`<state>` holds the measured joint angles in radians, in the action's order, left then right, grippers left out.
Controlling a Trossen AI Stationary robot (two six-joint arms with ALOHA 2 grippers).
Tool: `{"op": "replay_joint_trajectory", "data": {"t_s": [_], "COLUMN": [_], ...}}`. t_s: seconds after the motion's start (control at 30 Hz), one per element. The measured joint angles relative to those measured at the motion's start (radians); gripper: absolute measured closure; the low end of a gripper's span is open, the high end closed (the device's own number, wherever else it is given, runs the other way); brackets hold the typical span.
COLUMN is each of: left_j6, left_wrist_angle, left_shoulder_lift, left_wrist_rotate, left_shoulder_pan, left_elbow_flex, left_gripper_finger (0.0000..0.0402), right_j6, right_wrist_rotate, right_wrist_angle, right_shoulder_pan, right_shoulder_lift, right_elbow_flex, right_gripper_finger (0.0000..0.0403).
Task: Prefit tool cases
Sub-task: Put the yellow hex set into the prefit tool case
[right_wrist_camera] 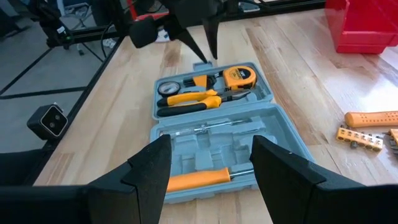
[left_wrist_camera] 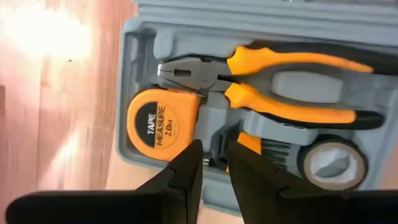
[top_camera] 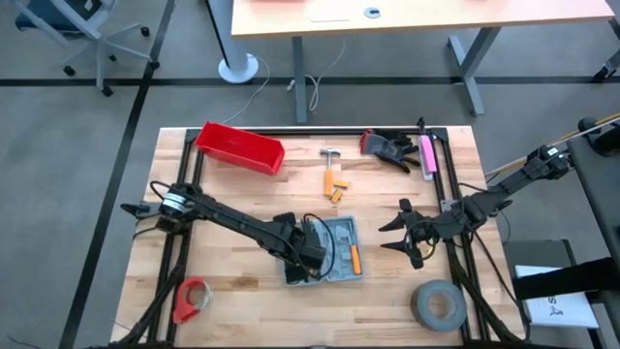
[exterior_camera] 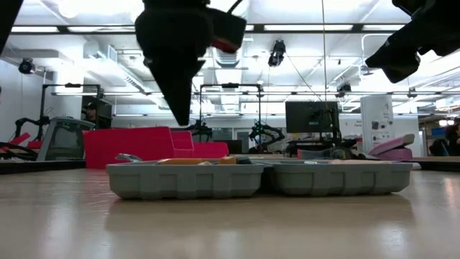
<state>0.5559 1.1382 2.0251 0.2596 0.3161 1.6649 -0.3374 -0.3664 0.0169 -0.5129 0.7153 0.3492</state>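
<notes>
The grey-blue tool case (top_camera: 334, 254) lies open and flat on the wooden table, both halves facing up. One half holds an orange tape measure (left_wrist_camera: 158, 124), orange-handled pliers (left_wrist_camera: 280, 81) and a small tape roll (left_wrist_camera: 329, 165). The other half holds an orange-handled screwdriver (right_wrist_camera: 199, 179). My left gripper (left_wrist_camera: 214, 155) hangs over the tape-measure half with its fingers pointing down. They stand a narrow gap apart with nothing between them, clear of the case in the low view (exterior_camera: 180, 115). My right gripper (top_camera: 402, 237) waits open to the right of the case.
A red bin (top_camera: 239, 147) stands at the far left. A small hammer (top_camera: 331, 155) and orange bits (top_camera: 334, 184) lie beyond the case. A black glove (top_camera: 387, 147) lies at the far right. A grey tape roll (top_camera: 438, 305) and a red tape dispenser (top_camera: 192, 299) sit near the front edge.
</notes>
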Motion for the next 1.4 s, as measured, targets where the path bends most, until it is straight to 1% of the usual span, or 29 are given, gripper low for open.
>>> {"op": "replay_joint_trajectory", "data": {"t_s": [0.3, 0.43, 0.6, 0.8, 0.87, 1.0, 1.07, 1.17, 1.4], "left_j6": [0.015, 0.013, 0.025, 0.059, 0.064, 0.068, 0.056, 0.054, 0.031], "left_wrist_angle": [-0.019, -0.111, -0.170, -0.177, -0.179, -0.206, -0.220, -0.206, -0.092], "left_shoulder_lift": [0.002, 0.002, 0.002, 0.015, 0.044, 0.077, 0.081, 0.078, 0.073], "left_wrist_rotate": [-0.047, -0.068, -0.071, -0.095, -0.094, -0.092, -0.092, -0.093, -0.101], "left_shoulder_pan": [0.000, 0.000, 0.000, 0.000, 0.000, 0.002, 0.001, -0.001, -0.002], "left_elbow_flex": [-0.021, -0.070, -0.123, -0.155, -0.162, -0.160, -0.154, -0.135, -0.035], "left_gripper_finger": [0.0320, 0.0325, 0.0325, 0.0327, 0.0337, 0.0380, 0.0395, 0.0393, 0.0398], "right_j6": [0.000, 0.005, 0.005, 0.001, 0.000, 0.000, 0.000, 0.001, 0.005], "right_wrist_rotate": [0.000, 0.000, 0.000, 0.000, 0.000, 0.001, 0.004, 0.007, 0.007], "right_wrist_angle": [0.000, 0.000, 0.000, 0.000, -0.001, -0.002, -0.003, -0.002, -0.003], "right_shoulder_pan": [0.000, 0.000, 0.000, 0.000, 0.000, 0.000, 0.000, -0.002, -0.002], "right_shoulder_lift": [0.000, 0.000, 0.000, 0.000, 0.000, 0.000, 0.000, 0.000, 0.000], "right_elbow_flex": [0.000, 0.000, 0.000, 0.000, 0.000, 0.001, 0.001, 0.001, 0.001], "right_gripper_finger": [0.0204, 0.0204, 0.0204, 0.0204, 0.0204, 0.0204, 0.0204, 0.0204, 0.0204]}}
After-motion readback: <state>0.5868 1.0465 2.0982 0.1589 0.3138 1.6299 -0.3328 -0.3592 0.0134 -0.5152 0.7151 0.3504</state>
